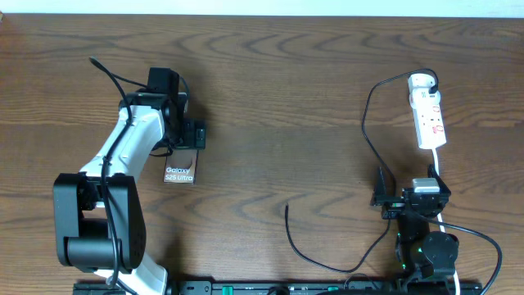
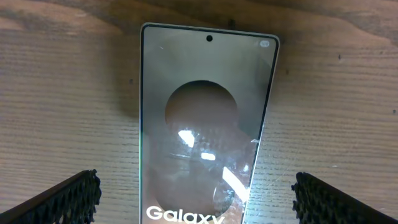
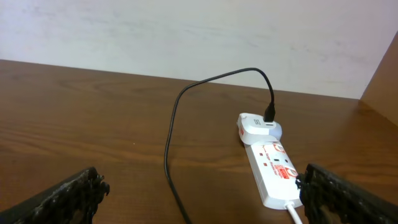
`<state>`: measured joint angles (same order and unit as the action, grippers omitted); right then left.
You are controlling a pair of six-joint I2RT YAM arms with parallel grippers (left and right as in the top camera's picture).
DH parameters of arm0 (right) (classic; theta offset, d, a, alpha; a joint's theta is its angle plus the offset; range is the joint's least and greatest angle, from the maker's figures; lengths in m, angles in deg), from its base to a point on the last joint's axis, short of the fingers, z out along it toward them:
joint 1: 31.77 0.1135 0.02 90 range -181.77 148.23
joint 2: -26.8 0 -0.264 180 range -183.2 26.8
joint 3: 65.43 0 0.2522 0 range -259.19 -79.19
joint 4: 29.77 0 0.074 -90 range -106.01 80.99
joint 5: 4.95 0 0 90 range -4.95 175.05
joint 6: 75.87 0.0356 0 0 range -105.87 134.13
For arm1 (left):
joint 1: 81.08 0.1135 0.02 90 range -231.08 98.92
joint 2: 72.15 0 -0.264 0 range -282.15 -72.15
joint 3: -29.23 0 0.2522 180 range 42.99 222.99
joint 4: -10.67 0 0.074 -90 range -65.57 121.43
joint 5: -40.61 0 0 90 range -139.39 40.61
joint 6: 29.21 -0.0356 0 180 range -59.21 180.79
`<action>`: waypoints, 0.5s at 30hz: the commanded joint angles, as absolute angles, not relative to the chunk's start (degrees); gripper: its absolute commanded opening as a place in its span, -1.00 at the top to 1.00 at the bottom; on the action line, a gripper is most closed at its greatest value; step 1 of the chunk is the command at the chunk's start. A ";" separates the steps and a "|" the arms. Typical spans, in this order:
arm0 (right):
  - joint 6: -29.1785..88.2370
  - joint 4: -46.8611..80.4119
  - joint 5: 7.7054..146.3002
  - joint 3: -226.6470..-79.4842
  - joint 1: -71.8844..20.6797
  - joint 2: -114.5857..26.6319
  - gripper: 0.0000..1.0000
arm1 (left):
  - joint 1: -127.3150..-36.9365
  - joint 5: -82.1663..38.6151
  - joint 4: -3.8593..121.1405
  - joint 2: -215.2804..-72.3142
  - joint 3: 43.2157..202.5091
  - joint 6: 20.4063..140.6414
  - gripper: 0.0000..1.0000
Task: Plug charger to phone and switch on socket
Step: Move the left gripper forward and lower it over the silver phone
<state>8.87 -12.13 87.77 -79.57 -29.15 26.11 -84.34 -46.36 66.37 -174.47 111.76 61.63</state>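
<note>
Above the brown wooden desk [image 1: 278, 98], both my jaws are gaping, empty.
My left jaws are framing the flat grey-silver phone [image 2: 205, 124], probably to steady it; the thin black charger cable [image 1: 364, 123] is lying loose, unplugged from it.

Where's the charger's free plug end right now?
In the overhead view, the charger's free tip lies loose near the front centre of the scene, right of the phone and left of the right arm. Nothing holds it.
</note>
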 commanded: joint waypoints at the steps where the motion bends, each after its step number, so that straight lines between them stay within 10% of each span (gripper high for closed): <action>1: 8.28 -11.91 87.70 -79.51 -28.67 26.39 -0.99 | -84.32 -46.87 66.10 -175.17 111.32 60.38 -0.96; 15: 8.28 -11.91 87.70 -79.51 -28.67 26.39 -0.99 | -84.32 -46.87 60.95 -175.17 106.34 60.40 -0.96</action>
<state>8.87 -12.15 87.77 -79.57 -29.15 26.11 -84.34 -46.36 62.28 -174.50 108.22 60.91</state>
